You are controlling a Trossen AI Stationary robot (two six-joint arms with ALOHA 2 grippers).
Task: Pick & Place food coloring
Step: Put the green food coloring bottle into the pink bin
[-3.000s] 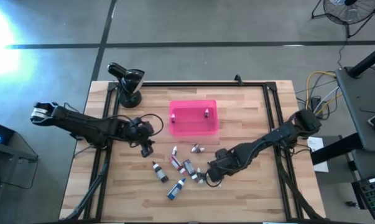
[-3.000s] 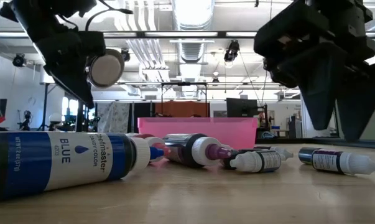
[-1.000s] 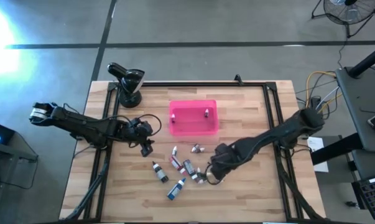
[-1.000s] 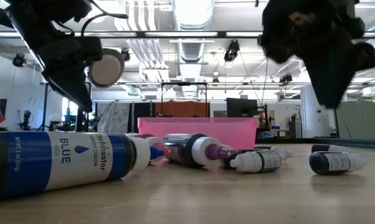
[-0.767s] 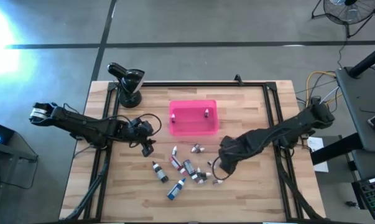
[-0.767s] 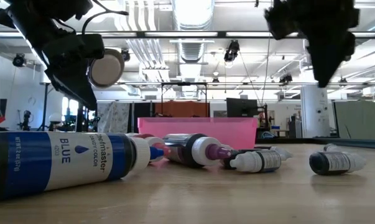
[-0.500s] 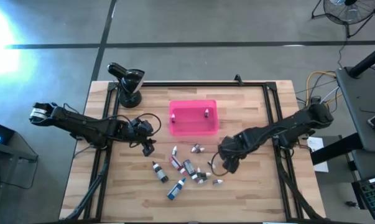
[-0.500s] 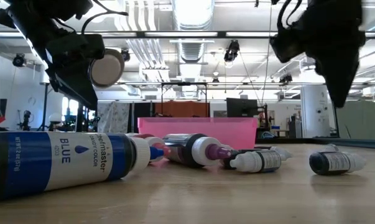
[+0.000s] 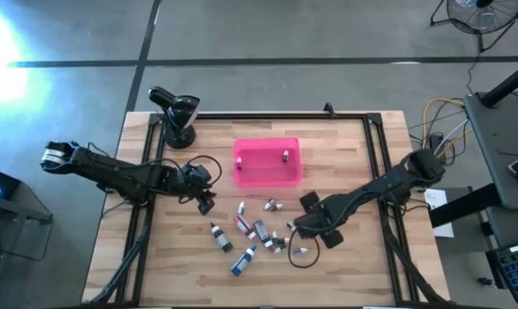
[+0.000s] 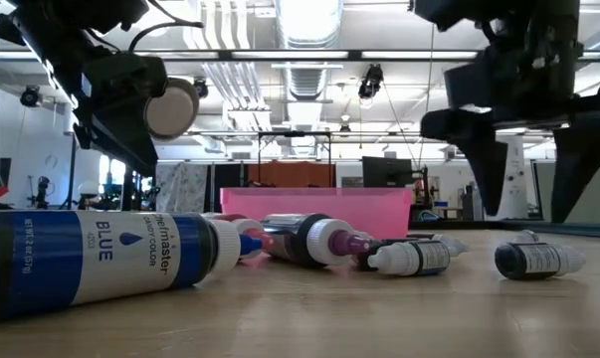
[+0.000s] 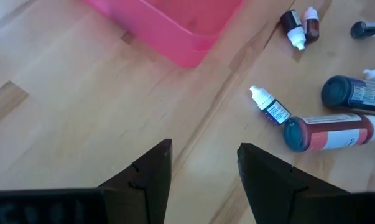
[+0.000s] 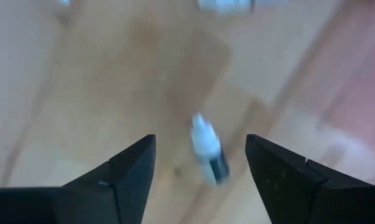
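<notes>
On the left side of the light wooden slatted table (image 9: 344, 154), the left gripper (image 9: 204, 202) hangs above bare wood, well short of the bottles. In its wrist view the two dark fingers (image 11: 147, 180) stand apart with nothing between them.

Behind it, near the far left corner, stands a black lamp on a round base (image 9: 179, 118).

Toward the middle and the far side lies the pink rectangular plastic tray (image 9: 267, 162), with one small white-capped bottle (image 9: 286, 156) at its right end and a second small item at its left end, too small to tell.

In front of the tray the food coloring bottles lie scattered on their sides: a small pale-capped one (image 9: 272, 205) nearest the tray, a red one (image 9: 240, 220) and a larger dark one (image 9: 260, 229) beside it, a dark one (image 9: 220, 237) farther left, and a blue one (image 9: 242, 260) nearest the front edge. In the low view that blue bottle labelled BLUE (image 10: 100, 259) lies closest to the camera.

At the right of the cluster the right gripper (image 9: 303, 230) hovers above the table with its fingers (image 12: 125, 177) spread wide and empty. A small dark bottle with a white tip (image 12: 208, 150) lies on the wood between them; in the high view it is the small bottle (image 9: 300, 251) just in front of the gripper.
</notes>
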